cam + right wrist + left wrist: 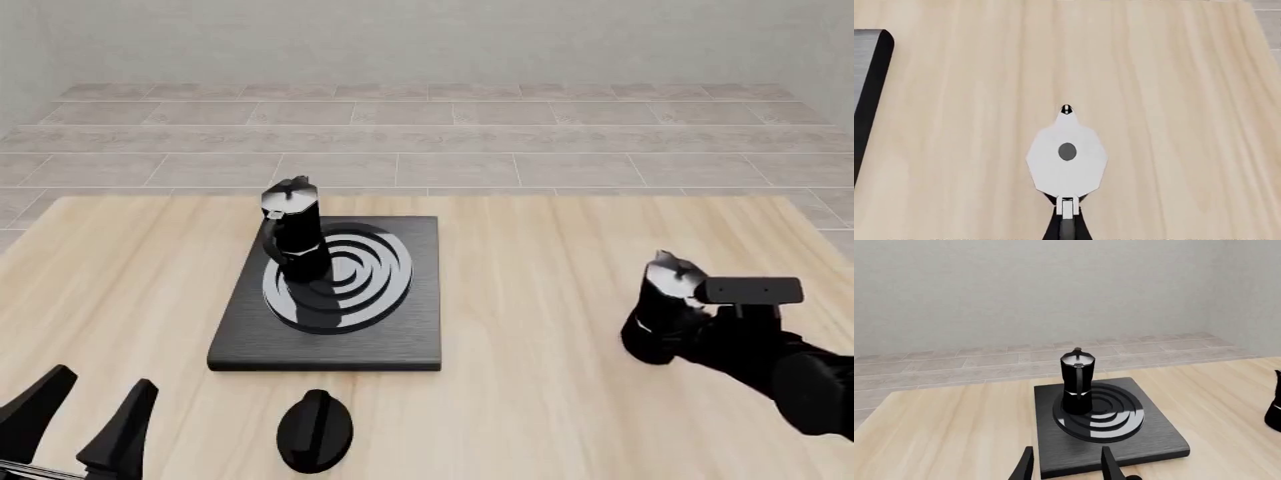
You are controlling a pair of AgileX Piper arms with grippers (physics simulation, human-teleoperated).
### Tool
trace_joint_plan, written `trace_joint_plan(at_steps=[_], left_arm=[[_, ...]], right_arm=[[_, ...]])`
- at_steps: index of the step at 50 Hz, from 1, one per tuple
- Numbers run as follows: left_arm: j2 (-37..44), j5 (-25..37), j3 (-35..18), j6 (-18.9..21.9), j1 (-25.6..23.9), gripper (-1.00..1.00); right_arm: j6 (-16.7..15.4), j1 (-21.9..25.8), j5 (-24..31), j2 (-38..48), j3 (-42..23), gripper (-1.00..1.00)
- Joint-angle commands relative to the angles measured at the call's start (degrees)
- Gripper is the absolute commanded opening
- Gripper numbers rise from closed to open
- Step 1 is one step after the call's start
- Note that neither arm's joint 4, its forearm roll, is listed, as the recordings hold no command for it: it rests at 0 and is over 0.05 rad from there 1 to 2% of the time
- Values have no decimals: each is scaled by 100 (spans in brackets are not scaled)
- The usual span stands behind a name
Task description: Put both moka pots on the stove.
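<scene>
One moka pot (294, 240) stands upright on the left part of the stove's burner rings (350, 272), also shown in the left wrist view (1077, 382). The stove (400, 335) lies left of the table's middle. My left gripper (83, 425) hangs open near the front left edge, well short of the stove, with nothing between its fingers (1026, 465). The second moka pot (663, 315) is on the right side of the table. My right gripper (687, 322) is over it, shut on its handle (1066, 207). Its silvery lid (1067, 160) shows from straight above.
A flat black round knob (316, 430) lies on the table just in front of the stove. The wooden table (534, 260) ends at a tiled floor behind. The stove's edge (871, 90) shows in the right wrist view, far from the held pot.
</scene>
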Motion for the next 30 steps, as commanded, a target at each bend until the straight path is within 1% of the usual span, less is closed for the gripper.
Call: trace_joint_plan(at_steps=[1, 4, 22, 30], left_arm=[[2, -12, 0, -8, 19, 100], [2, -12, 0, -9, 17, 100], [2, -12, 0, -10, 17, 100], [2, -12, 0, -10, 19, 100]], right_arm=[[-60, -16, 284, -393, -231, -100], [-36, 19, 435, -585, -313, -100], [-118, 171, 1260, -1479, -760, -100], [-133, 287, 1491, -1720, -834, -100]])
